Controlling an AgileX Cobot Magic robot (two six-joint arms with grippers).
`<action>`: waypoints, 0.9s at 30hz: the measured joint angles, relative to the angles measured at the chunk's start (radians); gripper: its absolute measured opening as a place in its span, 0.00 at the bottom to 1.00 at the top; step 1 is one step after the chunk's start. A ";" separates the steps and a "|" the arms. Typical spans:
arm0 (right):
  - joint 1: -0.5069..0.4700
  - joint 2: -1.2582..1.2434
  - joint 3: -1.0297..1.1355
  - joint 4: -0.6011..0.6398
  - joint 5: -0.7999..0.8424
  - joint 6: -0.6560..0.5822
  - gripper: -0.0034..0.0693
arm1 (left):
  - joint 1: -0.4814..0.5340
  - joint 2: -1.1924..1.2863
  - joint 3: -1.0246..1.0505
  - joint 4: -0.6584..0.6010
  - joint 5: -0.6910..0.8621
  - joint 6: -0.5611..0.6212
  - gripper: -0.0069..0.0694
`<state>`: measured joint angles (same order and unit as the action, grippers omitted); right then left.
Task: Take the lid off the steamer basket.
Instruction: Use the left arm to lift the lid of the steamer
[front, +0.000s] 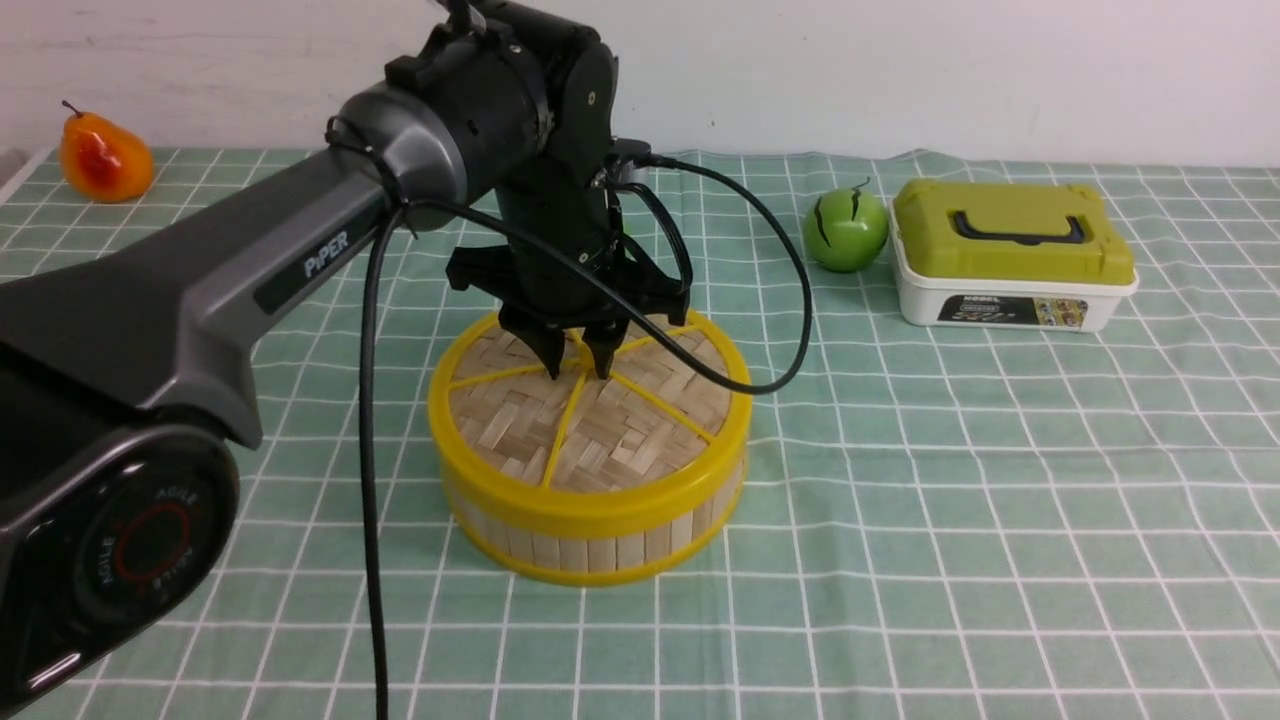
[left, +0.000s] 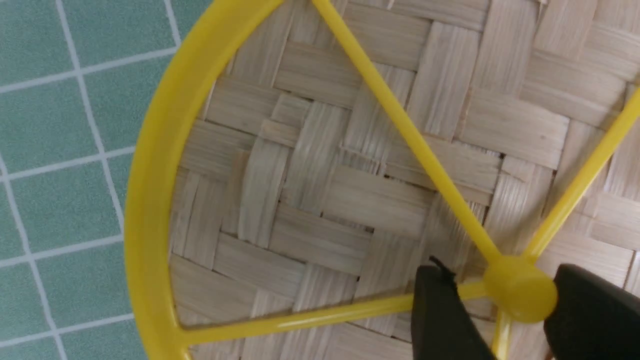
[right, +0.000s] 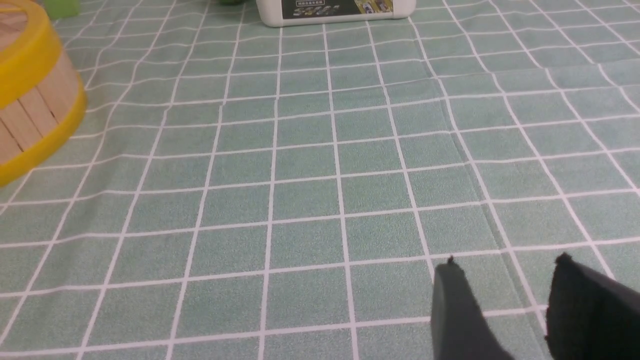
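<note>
On the green, white-gridded counter (front: 960, 560), the steamer basket (front: 590, 550) sits left of centre in the front view, with the lid (front: 640, 440) resting on its top. Only the front view shows the orange fruit (front: 104, 157) at far left; it also shows the green fruit (front: 846, 229) beside the white box (front: 1010, 290) with its olive lid. The left wrist view gives the weave up close, plus the round yellow knob (left: 521, 289) where the spokes meet. The right wrist view catches the basket's side and the box's lower front. "PiPER" reads along the left arm (front: 290, 260), and "AGILE" circles its black joint (front: 150, 545); the box's label is too small to read surely. The left tool (left: 498, 275) has its fingers spread on either side of the knob, one very near it; contact I cannot tell. The right tool (right: 507, 262) stands spread over the counter
</note>
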<state>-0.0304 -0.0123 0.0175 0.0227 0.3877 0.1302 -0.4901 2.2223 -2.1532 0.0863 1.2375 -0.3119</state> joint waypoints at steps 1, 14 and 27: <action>0.000 0.000 0.000 0.000 0.000 0.000 0.38 | 0.000 0.000 0.000 -0.001 -0.002 0.000 0.45; 0.000 0.000 0.000 0.000 0.000 0.000 0.38 | 0.000 0.000 0.000 -0.009 -0.011 0.061 0.34; 0.000 0.000 0.000 0.000 0.000 0.000 0.38 | 0.000 -0.003 -0.001 -0.018 -0.008 0.075 0.23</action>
<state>-0.0304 -0.0123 0.0175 0.0227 0.3877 0.1302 -0.4901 2.2197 -2.1543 0.0682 1.2291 -0.2372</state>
